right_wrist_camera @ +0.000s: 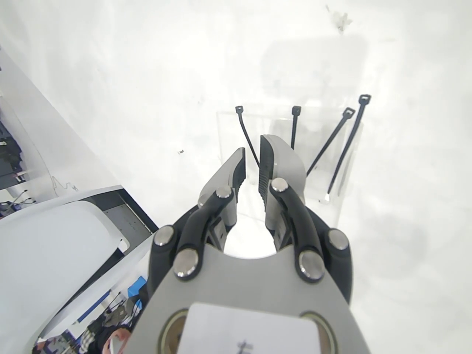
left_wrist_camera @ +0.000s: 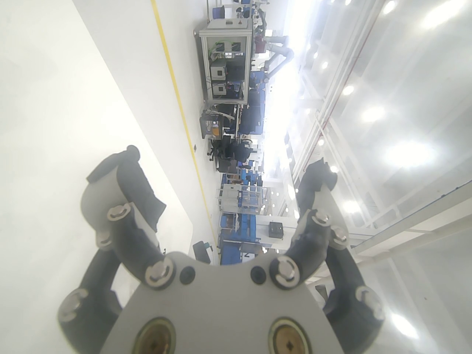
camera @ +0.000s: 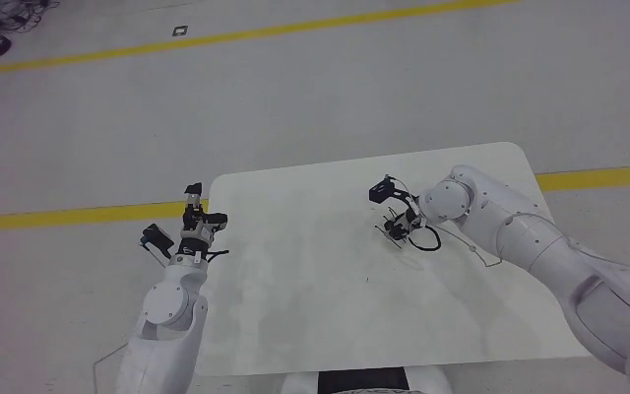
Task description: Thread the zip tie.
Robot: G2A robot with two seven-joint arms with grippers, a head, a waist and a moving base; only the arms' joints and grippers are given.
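Note:
Several black zip ties stand upright in a clear plastic holder (right_wrist_camera: 344,200) on the white table (camera: 315,286). My right gripper (right_wrist_camera: 252,145) is over the holder, its fingers a narrow gap apart on either side of one zip tie (right_wrist_camera: 244,127), without visibly pinching it. The other zip ties (right_wrist_camera: 333,138) lean to one side of it. From above, the right gripper (camera: 394,225) sits right of the table's middle. My left gripper (camera: 204,205) hovers at the table's left edge, wide open and holding nothing (left_wrist_camera: 225,160).
A small white scrap (right_wrist_camera: 341,20) lies on the table beyond the holder. A yellow floor line (camera: 89,214) runs past the table's left edge. The table's middle and near side are bare white surface.

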